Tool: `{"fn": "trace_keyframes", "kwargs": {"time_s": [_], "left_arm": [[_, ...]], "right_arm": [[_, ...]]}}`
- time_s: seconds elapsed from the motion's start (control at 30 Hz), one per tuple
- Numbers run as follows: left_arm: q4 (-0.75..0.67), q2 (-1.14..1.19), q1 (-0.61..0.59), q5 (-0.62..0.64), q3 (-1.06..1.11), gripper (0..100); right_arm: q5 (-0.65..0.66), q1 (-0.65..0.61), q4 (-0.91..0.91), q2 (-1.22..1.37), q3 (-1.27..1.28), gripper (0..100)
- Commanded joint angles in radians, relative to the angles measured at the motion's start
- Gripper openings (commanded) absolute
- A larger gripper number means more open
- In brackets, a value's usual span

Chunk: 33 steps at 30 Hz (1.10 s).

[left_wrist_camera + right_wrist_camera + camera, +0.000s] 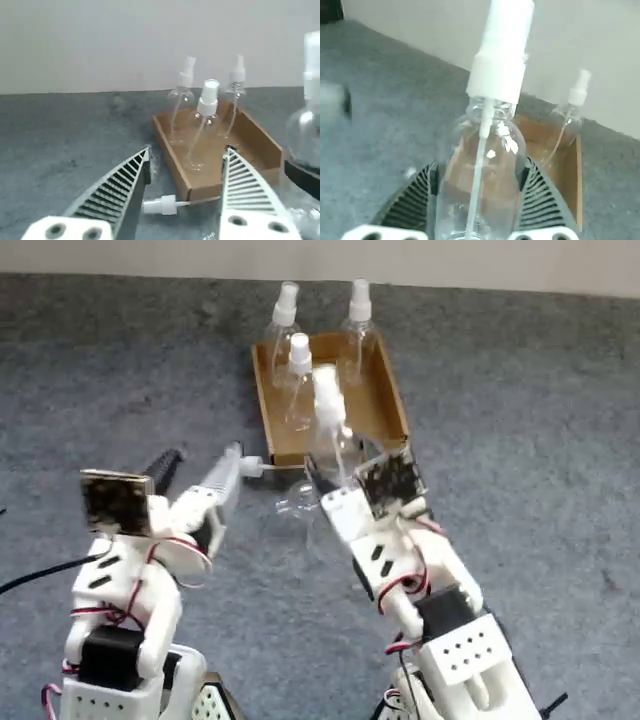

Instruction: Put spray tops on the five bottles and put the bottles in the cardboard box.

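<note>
Three capped bottles (pixel 202 130) stand in the cardboard box (pixel 172 160). The right gripper (pixel 480 167), jaws clamped on a fourth capped bottle (pixel 485 145), holds it at the box's near end. A fifth bottle (pixel 297 505) seems to lie topless on the desk (pixel 520 440). Its spray top (pixel 162 205) waits beside the box, under the left gripper (pixel 187 150), whose jaws are part open.

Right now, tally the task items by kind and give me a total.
Bottles: 5 (three in the cardboard box, one in the right pincer, one lying on the carpet)
Spray tops: 5 (four fitted, one loose)
Cardboard box: 1
Total: 11
</note>
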Motion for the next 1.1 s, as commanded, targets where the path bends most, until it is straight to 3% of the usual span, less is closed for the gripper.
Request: {"fn": "trace_keyframes", "kwargs": {"time_s": [0.0, 0.2, 0.3, 0.47, 0.6, 0.77, 1.07], "left_arm": [[0.009, 0.041, 0.128, -0.055, -0.002, 19], [0.107, 0.054, 0.205, -0.101, -0.024, 24], [0.181, 0.033, 0.252, -0.101, -0.042, 33], [0.187, 0.035, 0.262, -0.101, -0.025, 34], [0.110, 0.035, 0.246, -0.106, 0.025, 34], [-0.032, 0.035, 0.133, -0.141, 0.108, 30], [-0.043, 0.035, 0.133, -0.164, 0.128, 30]], "right_arm": [[-0.025, 0.021, 0.111, 0.140, -0.259, 0.5], [-0.232, 0.005, 0.231, 0.326, -0.512, 0.5], [-0.242, -0.039, 0.231, 0.355, -0.530, 0.5], [-0.242, -0.113, 0.303, 0.355, -0.533, 0.5], [-0.241, -0.145, 0.392, 0.355, -0.535, 0.5], [-0.241, -0.154, 0.470, 0.355, -0.539, 0.5], [-0.172, -0.154, 0.562, 0.354, -0.544, 0.5]]}}
